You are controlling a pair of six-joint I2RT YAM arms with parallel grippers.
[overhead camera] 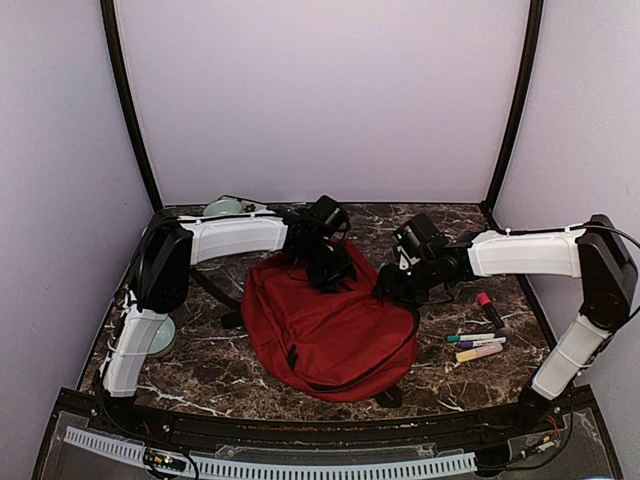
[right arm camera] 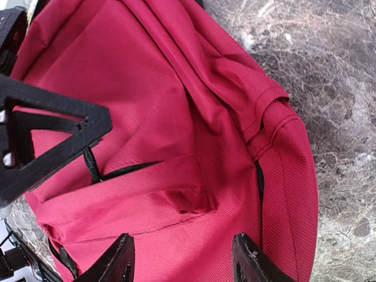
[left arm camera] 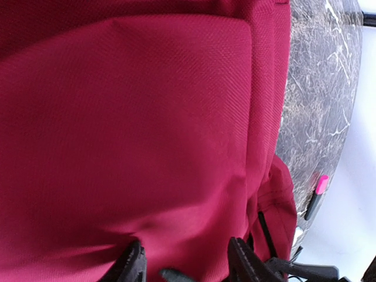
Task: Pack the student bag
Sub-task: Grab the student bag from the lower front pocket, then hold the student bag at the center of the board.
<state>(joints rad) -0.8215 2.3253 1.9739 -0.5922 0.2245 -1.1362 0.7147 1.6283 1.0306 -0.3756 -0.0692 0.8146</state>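
The red student bag (overhead camera: pixel 330 335) lies flat in the middle of the marble table. My left gripper (overhead camera: pixel 328 268) is over its far part, just right of the middle. In the left wrist view the gripper (left arm camera: pixel 187 267) is open, with red fabric (left arm camera: pixel 147 129) lying between the fingers (left arm camera: pixel 132 264). My right gripper (overhead camera: pixel 392 285) is at the bag's far right edge. In the right wrist view the gripper (right arm camera: pixel 185 261) is open just above folded red fabric (right arm camera: pixel 176 153) and a black zipper line (right arm camera: pixel 123 170). Neither gripper holds anything.
Several markers (overhead camera: pixel 478 345) lie on the table right of the bag, with a pink-capped one (overhead camera: pixel 489 310) behind them, also in the left wrist view (left arm camera: pixel 317 194). A pale green dish (overhead camera: pixel 222 208) sits at the back left. A black strap (overhead camera: pixel 215 290) trails left of the bag.
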